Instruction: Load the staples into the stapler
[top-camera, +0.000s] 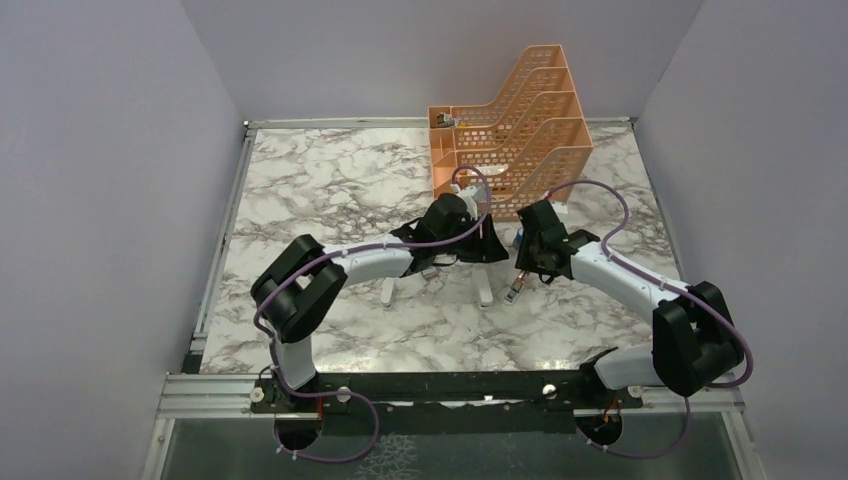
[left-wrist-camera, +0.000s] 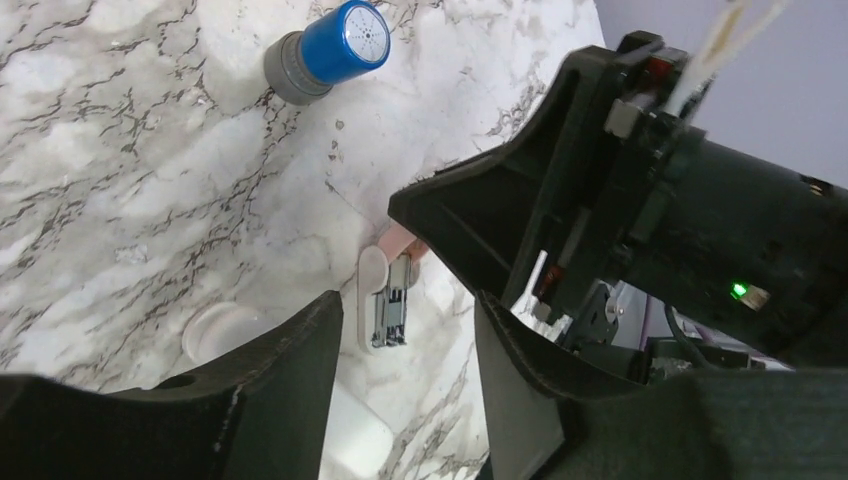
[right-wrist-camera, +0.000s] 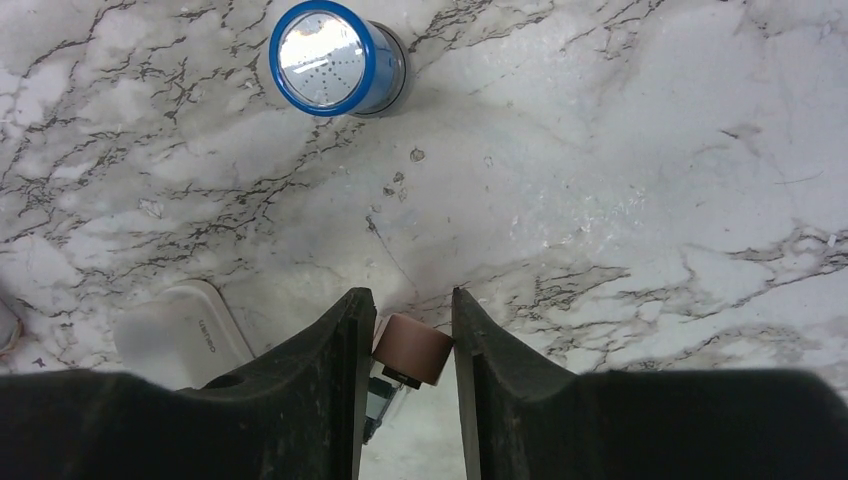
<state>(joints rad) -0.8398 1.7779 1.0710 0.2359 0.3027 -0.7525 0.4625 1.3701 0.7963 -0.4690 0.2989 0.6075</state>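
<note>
The left gripper (left-wrist-camera: 408, 318) hangs with jaws apart, still short of the white stapler (left-wrist-camera: 372, 290), which lies on the marble table (left-wrist-camera: 120, 200) with its metal channel showing; whether the staples already sit in that channel is too small to tell. To its right, the right gripper (right-wrist-camera: 410, 302) is clamped on the stapler's pinkish end (right-wrist-camera: 412, 348). This looks like the seating step, so the next move calls for steadying the body while the channel is pressed shut
</note>
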